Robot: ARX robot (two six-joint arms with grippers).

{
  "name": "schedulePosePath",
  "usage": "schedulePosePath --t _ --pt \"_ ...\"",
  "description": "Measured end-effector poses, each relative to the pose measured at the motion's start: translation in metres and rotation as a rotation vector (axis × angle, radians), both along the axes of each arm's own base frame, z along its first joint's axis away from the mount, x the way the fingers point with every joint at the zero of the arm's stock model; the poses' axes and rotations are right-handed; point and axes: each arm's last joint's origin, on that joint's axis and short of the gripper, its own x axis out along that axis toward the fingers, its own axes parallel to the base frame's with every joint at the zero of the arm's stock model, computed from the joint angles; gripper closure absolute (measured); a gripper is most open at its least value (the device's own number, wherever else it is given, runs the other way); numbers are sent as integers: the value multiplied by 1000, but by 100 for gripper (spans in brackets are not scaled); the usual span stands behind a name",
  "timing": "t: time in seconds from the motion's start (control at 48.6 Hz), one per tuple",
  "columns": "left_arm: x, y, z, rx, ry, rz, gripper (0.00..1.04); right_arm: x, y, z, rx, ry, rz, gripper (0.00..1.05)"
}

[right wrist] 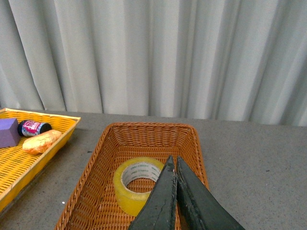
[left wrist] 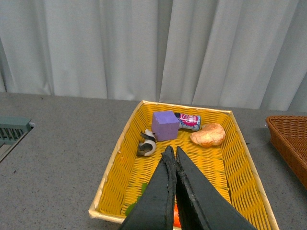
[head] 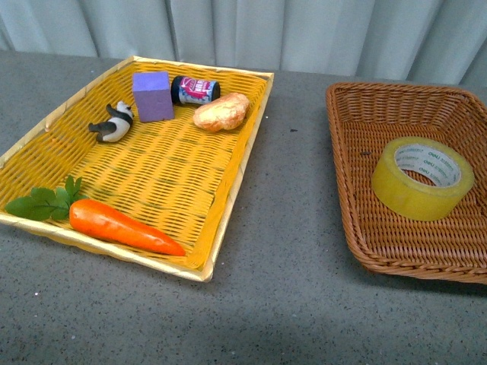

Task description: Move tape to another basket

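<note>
The tape (head: 422, 176), a wide yellow translucent roll with a pale printed core, lies flat inside the brown wicker basket (head: 358, 114) at the right. The right wrist view shows the same tape (right wrist: 135, 184) in the basket (right wrist: 96, 163), with my right gripper (right wrist: 173, 161) shut and empty above the roll's edge. My left gripper (left wrist: 172, 151) is shut and empty, hovering over the yellow woven tray (left wrist: 120, 158). Neither arm appears in the front view.
The yellow tray (head: 228, 205) at the left holds a carrot (head: 122, 226), a panda figure (head: 114, 123), a purple block (head: 153, 96), a small can (head: 195, 90) and a bread roll (head: 221, 112). Grey tabletop (head: 293, 198) separates tray and basket. Curtains hang behind.
</note>
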Motion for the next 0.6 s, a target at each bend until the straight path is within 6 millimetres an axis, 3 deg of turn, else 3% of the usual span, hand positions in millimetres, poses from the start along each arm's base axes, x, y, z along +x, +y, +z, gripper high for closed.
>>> schedulePosePath --t 0.185,0.597 --pt "-11 0 -3 0 7 0 101 -8 0 -5 0 34 0 104" --pt "-11 0 -3 0 7 0 101 -12 0 -3 0 7 1 104"
